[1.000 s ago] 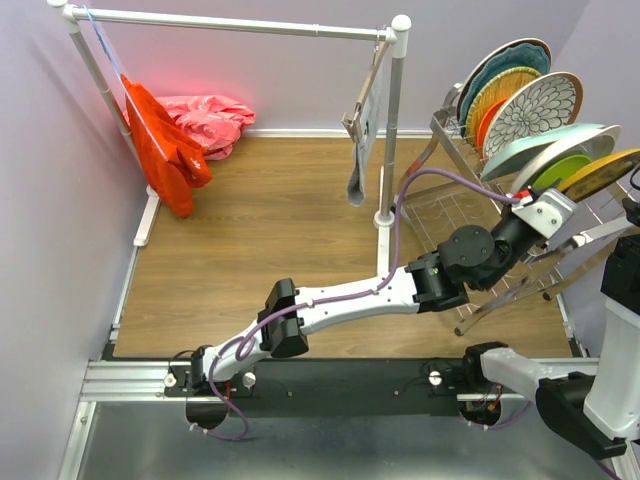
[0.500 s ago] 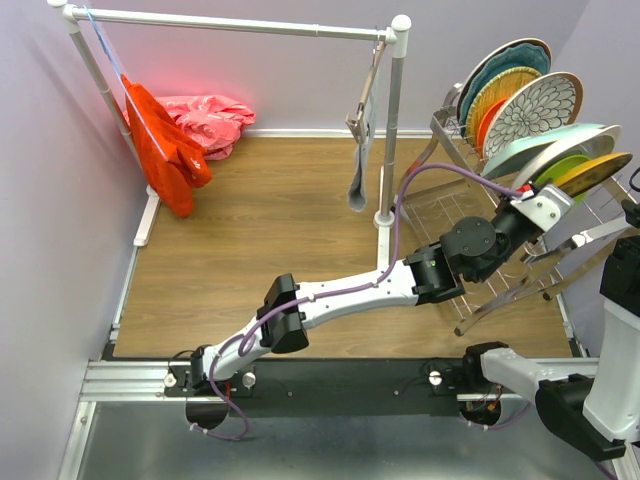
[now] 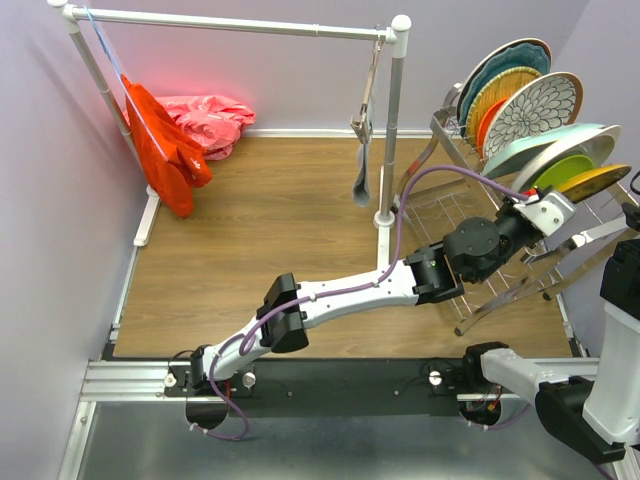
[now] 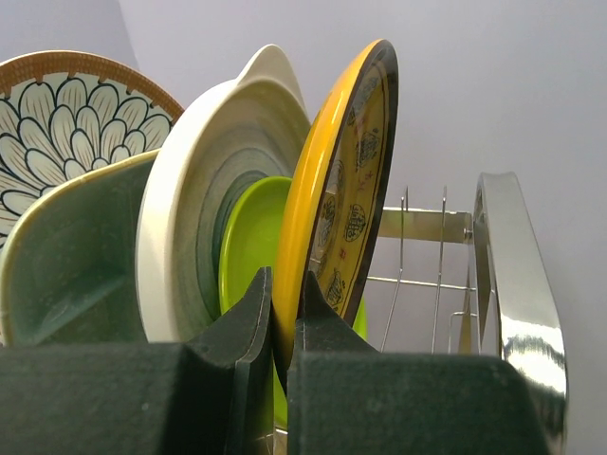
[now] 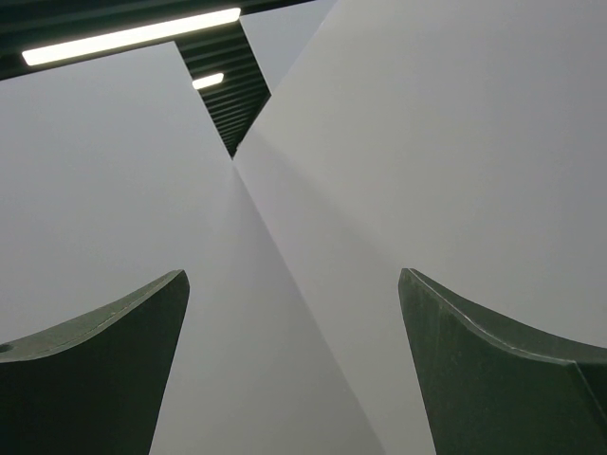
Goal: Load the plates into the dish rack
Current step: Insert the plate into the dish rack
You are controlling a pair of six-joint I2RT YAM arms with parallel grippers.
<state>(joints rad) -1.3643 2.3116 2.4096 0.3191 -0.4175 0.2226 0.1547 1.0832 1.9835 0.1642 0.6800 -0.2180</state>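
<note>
The dish rack [image 3: 515, 288] stands at the right with several plates upright in it: a teal scalloped plate [image 3: 512, 58], a woven yellow one [image 3: 497, 90], an orange one [image 3: 486, 118], a floral one [image 3: 537, 108], a mint tray [image 3: 535, 145], a white ringed plate [image 3: 575, 148] and a lime green plate [image 3: 558, 170]. My left gripper [image 4: 285, 284] is shut on the lower edge of the yellow-brown patterned plate [image 4: 346, 190], which stands tilted in front of the lime green plate [image 4: 248, 242]. My right gripper [image 5: 294, 313] is open, empty and points up at bare walls.
A white pipe rail [image 3: 240, 22] spans the back, its right post [image 3: 390, 130] just left of the rack. A grey cloth [image 3: 361, 175] hangs from it. A red cloth [image 3: 160, 140] hangs from the rail's left end and a pink cloth [image 3: 208, 118] lies at the back left. The right arm [image 3: 620, 350] stands beside the rack.
My left gripper has lowered the yellow-brown plate a little, toward the rack's near end. The grey cloth on the rail has swung. The right arm has not moved.
</note>
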